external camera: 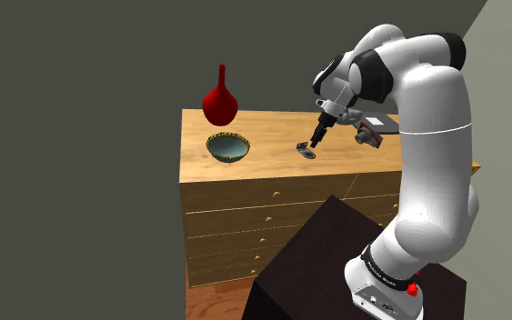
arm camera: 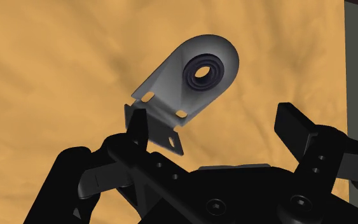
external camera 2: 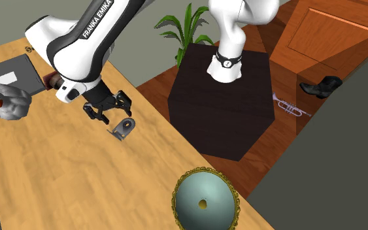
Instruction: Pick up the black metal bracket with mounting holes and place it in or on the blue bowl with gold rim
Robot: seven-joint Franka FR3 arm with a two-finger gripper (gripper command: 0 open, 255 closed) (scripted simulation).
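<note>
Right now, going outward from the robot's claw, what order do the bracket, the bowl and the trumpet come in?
1. Bracket: on the wooden top, right by the gripper.
2. Bowl: same top, toward the second exterior view's lower right.
3. Trumpet: down on the floor, beyond the dark stand.

Red vase (external camera: 219, 105), trumpet (external camera 2: 292, 107), boot (external camera 2: 321, 87), plant (external camera 2: 187, 29)

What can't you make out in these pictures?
Bracket: in the wrist view one of the open jaws covers its lower flange, so contact there cannot be told.
Bracket's holes: too small in the shoulder view.
Bowl: the second exterior view's bottom edge cuts its rim.
Mat: the arm hides its end in the shoulder view.
</note>
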